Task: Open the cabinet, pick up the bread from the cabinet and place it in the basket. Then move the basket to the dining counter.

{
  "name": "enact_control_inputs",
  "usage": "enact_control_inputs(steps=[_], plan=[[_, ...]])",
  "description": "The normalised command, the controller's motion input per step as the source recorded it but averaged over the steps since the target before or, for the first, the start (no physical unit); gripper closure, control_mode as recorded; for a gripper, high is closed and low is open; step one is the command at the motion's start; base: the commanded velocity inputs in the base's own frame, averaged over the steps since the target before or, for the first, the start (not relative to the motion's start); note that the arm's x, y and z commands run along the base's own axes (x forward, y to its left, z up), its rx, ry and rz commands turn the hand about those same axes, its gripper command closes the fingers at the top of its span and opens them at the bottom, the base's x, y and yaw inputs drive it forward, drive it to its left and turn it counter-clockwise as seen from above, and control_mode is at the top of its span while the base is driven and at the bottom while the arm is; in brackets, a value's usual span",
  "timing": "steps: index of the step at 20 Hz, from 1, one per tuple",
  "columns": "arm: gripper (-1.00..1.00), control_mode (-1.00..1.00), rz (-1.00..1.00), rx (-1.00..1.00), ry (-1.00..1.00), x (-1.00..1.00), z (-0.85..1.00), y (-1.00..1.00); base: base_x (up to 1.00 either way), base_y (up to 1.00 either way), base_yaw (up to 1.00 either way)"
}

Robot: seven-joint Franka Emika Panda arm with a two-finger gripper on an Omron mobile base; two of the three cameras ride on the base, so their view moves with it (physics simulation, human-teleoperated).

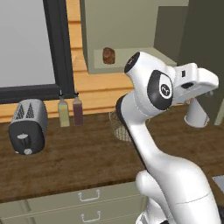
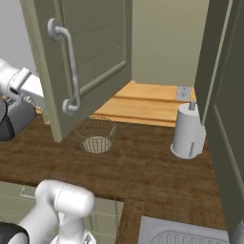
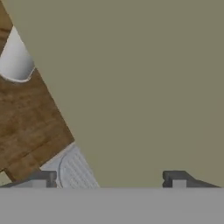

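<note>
Dark wood counter [image 2: 143, 167] below, cabinet [image 1: 127, 35] door swung wide so the bread [image 1: 108, 55] sits exposed on its shelf. Gripper [image 3: 109, 177], fingers spread and empty, faces the door panel. Basket [image 2: 96, 135] waits beneath, ready for the drop.

Cabinet [image 2: 90, 52]: matt sage-green painted panels; handle [image 2: 69, 66] smooth silver metal. Counter [image 1: 87, 157]: dark wood grain, low sheen. Basket [image 2: 96, 135]: thin tan wire mesh. Toaster [image 1: 27, 124]: brushed grey metal. Bread [image 1: 108, 55]: rough dark-brown crust. Arm [image 1: 157, 131]: glossy white plastic.
</note>
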Motion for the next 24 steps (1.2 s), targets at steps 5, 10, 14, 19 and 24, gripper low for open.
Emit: enact_control_inputs(steps=[5,10,14,19,24], plan=[[-1.00,-1.00,0.00,0.01,-0.24,-0.12,0.21,-1.00,0.00,0.00,0.00],[-1.00,-1.00,0.00,0.17,-0.19,0.00,0.25,-0.74,0.00,0.00,0.00],[-1.00,-1.00,0.10,0.42,-0.16,0.00,-0.05,0.33,0.00,0.00,0.00],[-1.00,-1.00,0.27,0.41,-0.15,0.24,-0.03,1.00,0.00,0.00,0.00],[-1.00,-1.00,0.33,0.33,-0.21,0.58,0.03,1.00,0.00,0.00,0.00]])
